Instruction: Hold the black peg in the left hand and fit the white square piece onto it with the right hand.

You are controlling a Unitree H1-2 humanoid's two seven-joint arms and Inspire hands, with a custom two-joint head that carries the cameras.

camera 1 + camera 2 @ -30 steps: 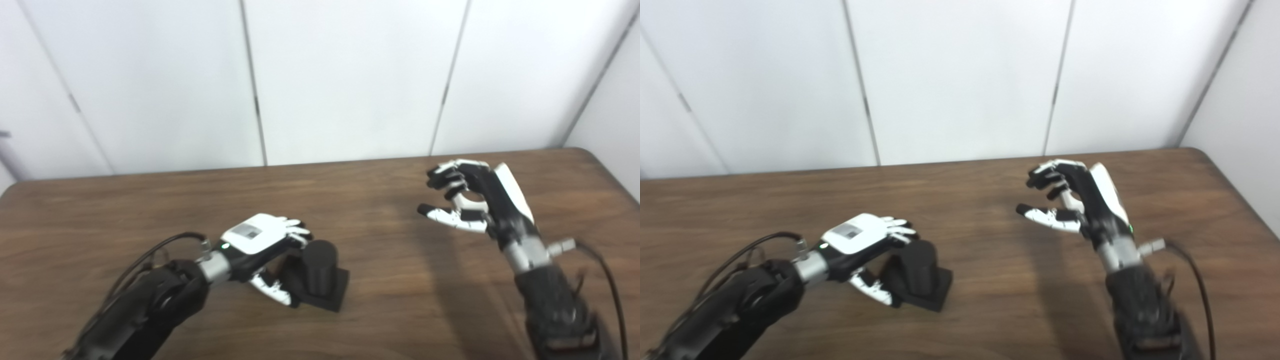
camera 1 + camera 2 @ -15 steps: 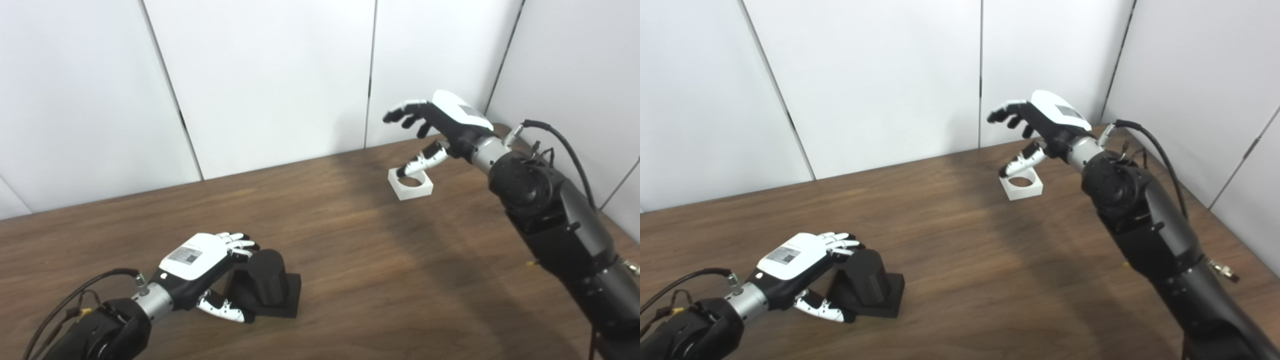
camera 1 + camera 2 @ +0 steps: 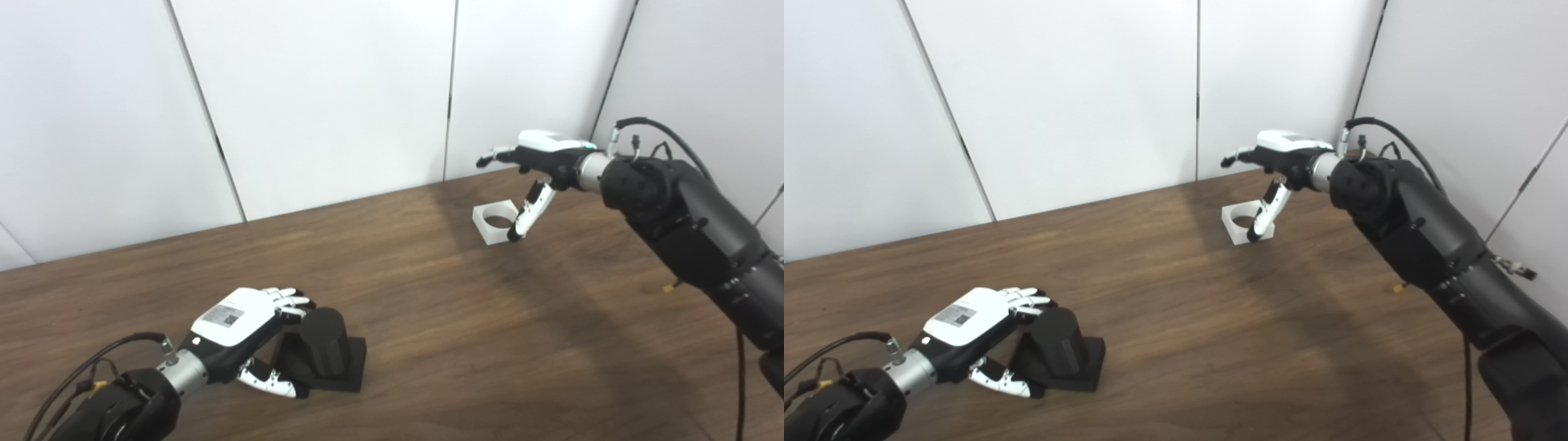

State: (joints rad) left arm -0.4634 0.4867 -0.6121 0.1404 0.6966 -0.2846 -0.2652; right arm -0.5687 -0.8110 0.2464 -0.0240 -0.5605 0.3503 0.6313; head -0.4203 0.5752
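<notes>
The black peg (image 3: pixel 323 343), a short cylinder on a square base, stands on the table at the lower left. My left hand (image 3: pixel 242 318) is cupped against its left side, with the fingers resting near the cylinder's top and the thumb lying on the table in front of the base. The hand is not closed round it. The white square piece (image 3: pixel 490 236), with a round hole, lies flat near the far edge, right of centre. My right hand (image 3: pixel 539 159) hovers over it, open. Its fingers reach out above the piece and its thumb points down at the piece's near right corner.
The brown wooden table (image 3: pixel 459 318) stretches between the two hands. White wall panels stand close behind its far edge and along the right side. A small yellow speck (image 3: pixel 1396 288) shows on the underside of my right forearm.
The camera swung to the right after the oldest frames, and my right hand moved, bringing the white piece into clearer view. Since half a second ago my right hand has dropped lower and its thumb has turned down beside the piece. The left hand is unchanged.
</notes>
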